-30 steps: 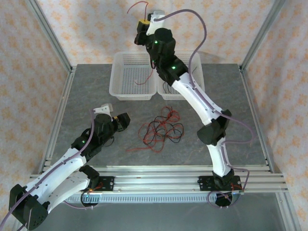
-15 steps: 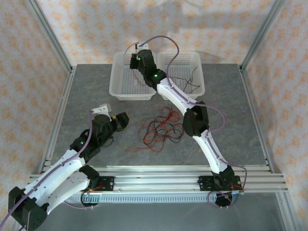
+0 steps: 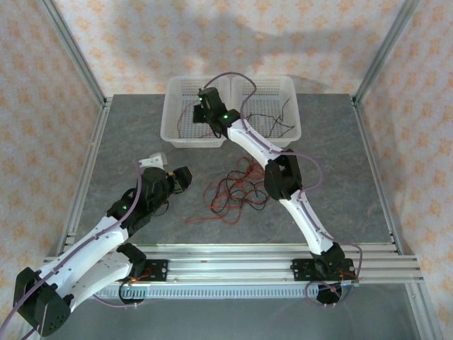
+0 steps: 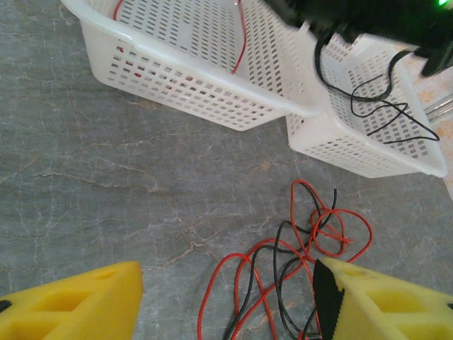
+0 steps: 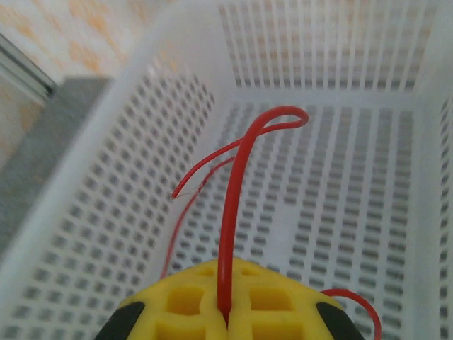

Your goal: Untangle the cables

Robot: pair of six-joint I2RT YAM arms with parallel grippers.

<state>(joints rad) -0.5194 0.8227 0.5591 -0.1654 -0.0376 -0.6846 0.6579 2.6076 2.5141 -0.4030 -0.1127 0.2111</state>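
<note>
The right gripper (image 5: 226,312), clamped shut on 1 red cable (image 5: 237,184), hangs low inside the left basket (image 3: 191,142), apparently to sort it apart from the black cables (image 4: 386,106) lying in the right basket (image 4: 340,142). The left gripper (image 4: 226,301), jaws well apart and empty, hovers beside the tangle (image 3: 237,190) on the bench (image 3: 127,142), seemingly poised for the next pick.

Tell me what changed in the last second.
The right gripper, shut on a red cable, swung down from high up into the left basket. It let nothing go. The left gripper stayed open beside the tangle on the table, which did not shift. The black cables in the right basket lie as before.
</note>
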